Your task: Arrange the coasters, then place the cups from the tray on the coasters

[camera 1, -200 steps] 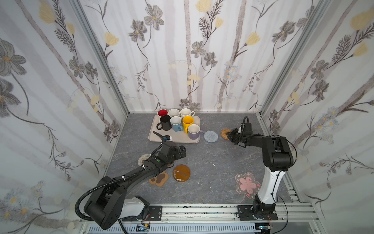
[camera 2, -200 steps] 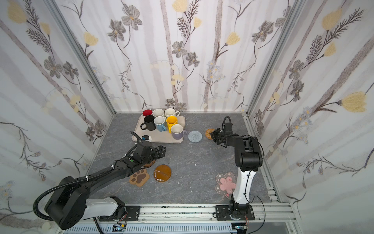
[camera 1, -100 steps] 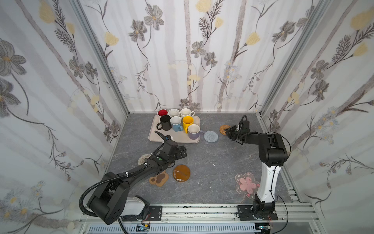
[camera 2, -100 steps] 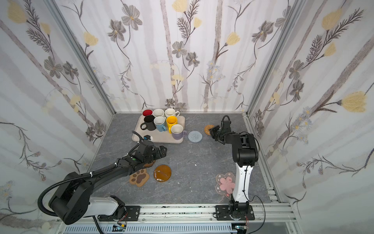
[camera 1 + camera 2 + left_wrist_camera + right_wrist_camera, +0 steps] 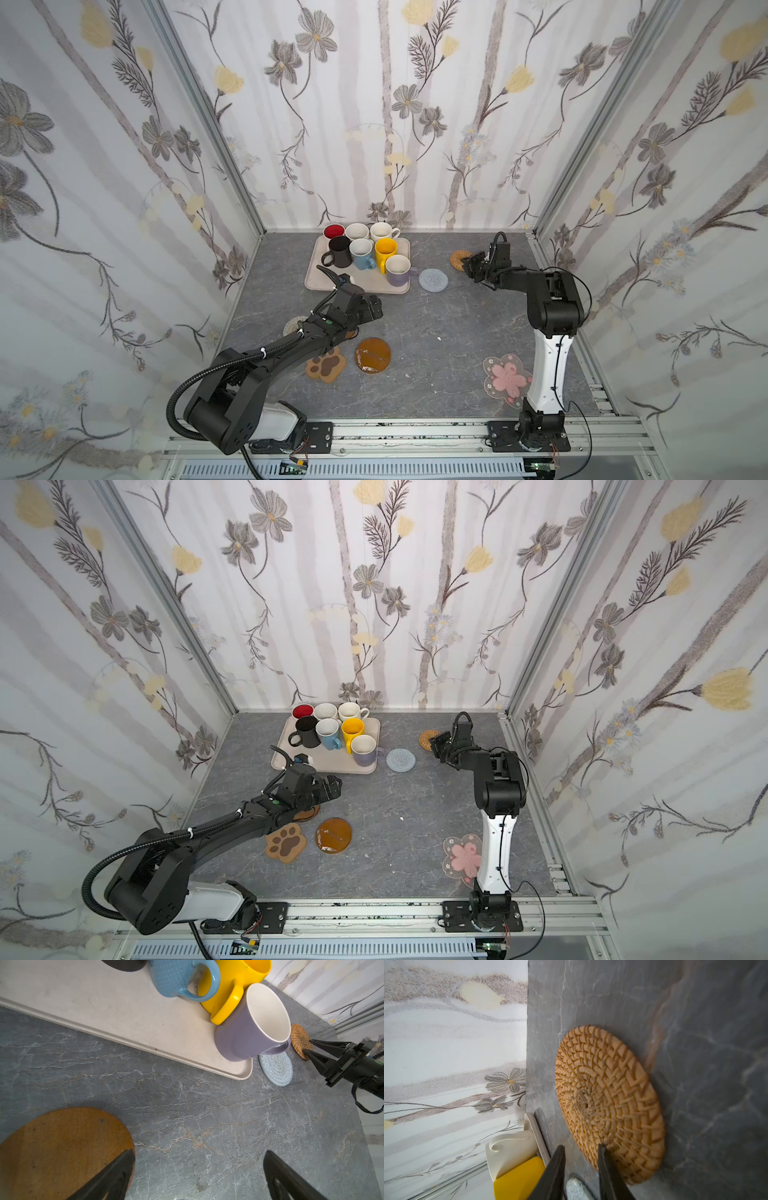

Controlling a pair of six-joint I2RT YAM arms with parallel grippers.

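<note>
Several cups stand on the beige tray [image 5: 324, 279] at the back: black [image 5: 340, 251], light blue [image 5: 361, 254], yellow [image 5: 385, 250] and lavender [image 5: 398, 270] in front. The woven rattan coaster [image 5: 458, 257] lies flat at the back right. My right gripper [image 5: 468, 264] sits at its edge, jaws narrowly open; one finger [image 5: 608, 1167] overlaps the rim and nothing is between them. The pale blue coaster [image 5: 433, 279] lies beside the tray. My left gripper [image 5: 197, 1167] hangs wide open over bare table, one finger [image 5: 116, 1172] above an amber disc [image 5: 62, 1147].
A paw-print coaster [image 5: 327, 365] and a second amber disc [image 5: 372, 355] lie in front of the left arm. A whitish coaster [image 5: 293, 326] peeks out behind that arm. The pink-flower coaster [image 5: 507, 376] lies by the right arm's base. Patterned walls close in three sides.
The rattan coaster has shifted a little toward the back wall with my right gripper, whose jaws have parted slightly. The left arm has barely moved.
</note>
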